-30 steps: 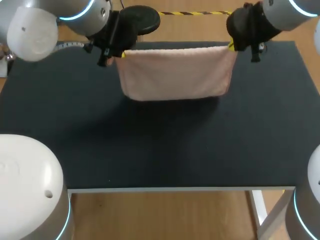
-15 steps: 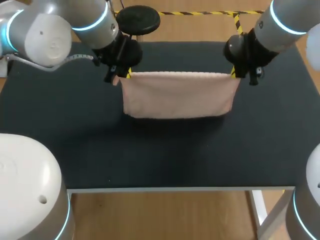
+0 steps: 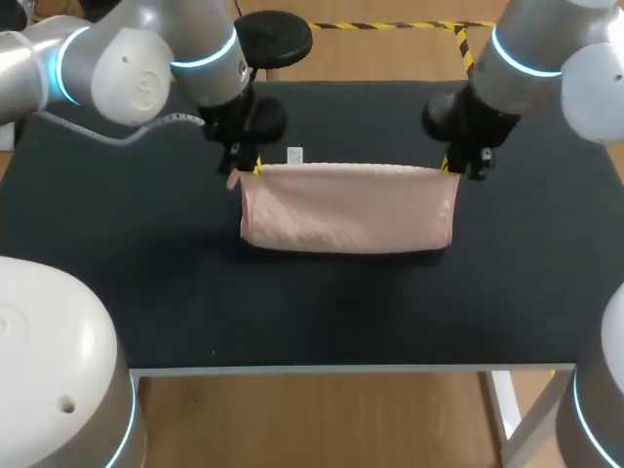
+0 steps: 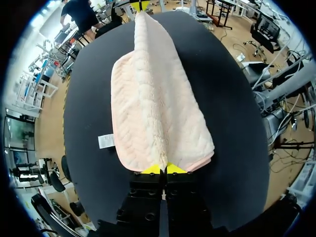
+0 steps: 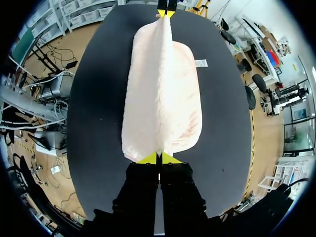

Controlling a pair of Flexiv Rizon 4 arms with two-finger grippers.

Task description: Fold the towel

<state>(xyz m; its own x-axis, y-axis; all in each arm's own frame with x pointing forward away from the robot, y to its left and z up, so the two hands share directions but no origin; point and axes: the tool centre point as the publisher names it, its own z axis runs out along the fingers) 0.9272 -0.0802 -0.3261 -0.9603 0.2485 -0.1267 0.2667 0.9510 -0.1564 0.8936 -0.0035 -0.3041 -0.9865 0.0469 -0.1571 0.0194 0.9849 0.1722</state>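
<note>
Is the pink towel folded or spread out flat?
Half folded, not flat. The left claw and right claw pinch the towel by its top edge, and the wrist views show cloth falling on both sides of it.

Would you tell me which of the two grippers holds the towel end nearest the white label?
The left gripper: the white label sits right beside its corner of the towel, whereas the right gripper pinches the opposite corner, far from it.
</note>
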